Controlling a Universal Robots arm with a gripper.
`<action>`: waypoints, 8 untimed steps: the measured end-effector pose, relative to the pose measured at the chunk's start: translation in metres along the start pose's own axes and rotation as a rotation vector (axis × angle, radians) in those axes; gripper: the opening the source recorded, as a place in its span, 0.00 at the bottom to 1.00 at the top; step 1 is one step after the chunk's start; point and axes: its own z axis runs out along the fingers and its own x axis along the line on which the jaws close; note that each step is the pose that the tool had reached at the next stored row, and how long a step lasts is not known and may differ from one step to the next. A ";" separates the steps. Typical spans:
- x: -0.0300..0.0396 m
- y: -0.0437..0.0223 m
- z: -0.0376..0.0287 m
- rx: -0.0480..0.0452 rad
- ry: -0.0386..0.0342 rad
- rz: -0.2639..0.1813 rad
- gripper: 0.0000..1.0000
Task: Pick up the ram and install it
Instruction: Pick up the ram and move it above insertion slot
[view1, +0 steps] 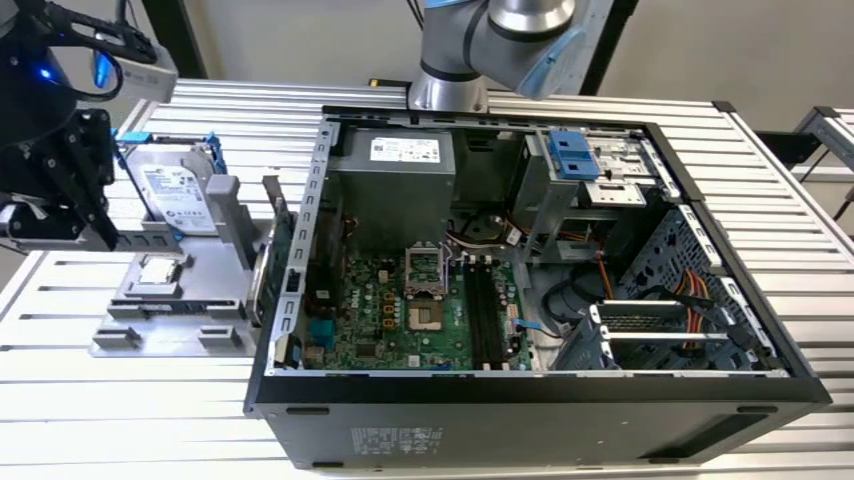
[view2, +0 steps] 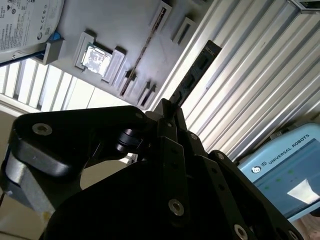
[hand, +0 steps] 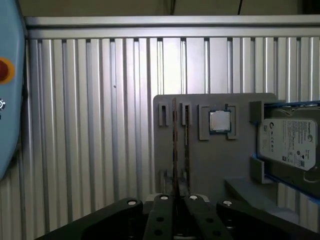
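Note:
My gripper hangs above the table at the exterior view's left, beside the grey parts fixture. Its fingers are drawn together on the ram, a dark narrow stick with black chips that juts out past the fingertips in the second wrist view. The first wrist view shows the ram edge-on as a thin line running away from the gripper over the fixture. The open computer case lies to the exterior view's right, its black memory slots beside the processor socket.
The fixture also holds a square silver processor chip and a silver hard drive in a blue frame. A light blue control pendant lies on the slatted table. The arm's base stands behind the case.

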 end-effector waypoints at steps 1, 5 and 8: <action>-0.0004 0.0000 -0.0012 -0.0001 0.0000 -0.002 0.00; -0.0015 0.0002 -0.0066 -0.0004 0.0004 -0.020 0.00; -0.0017 0.0003 -0.0113 -0.0004 0.0007 -0.026 0.00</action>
